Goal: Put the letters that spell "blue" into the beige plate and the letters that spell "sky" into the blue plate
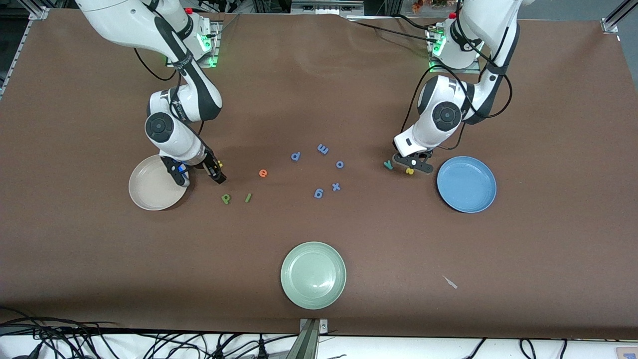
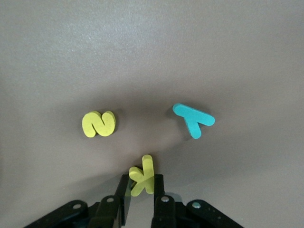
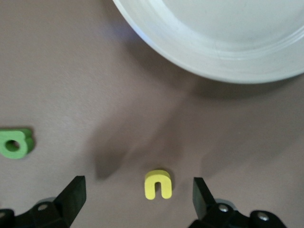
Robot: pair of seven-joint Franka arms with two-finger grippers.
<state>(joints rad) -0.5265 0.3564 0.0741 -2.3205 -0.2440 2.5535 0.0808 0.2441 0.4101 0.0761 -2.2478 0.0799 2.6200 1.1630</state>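
Letters lie flat on the brown table (image 1: 319, 75). Near the beige plate are green p (image 1: 226, 198) and l (image 1: 247, 198), then orange e (image 1: 263, 173). Right gripper (image 3: 137, 194), fingers apart, straddles yellow u (image 3: 157, 184) beside the beige plate (image 1: 144, 192). Left gripper (image 2: 141, 190) pinches yellow k (image 2: 143, 175) near yellow s (image 2: 99, 124), teal y (image 2: 194, 119) and the blue plate (image 1: 466, 184).

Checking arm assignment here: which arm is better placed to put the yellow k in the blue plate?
Left. Its hand is pinching the yellow k right beside the blue plate. The right hand is open over the yellow u, by the beige plate.
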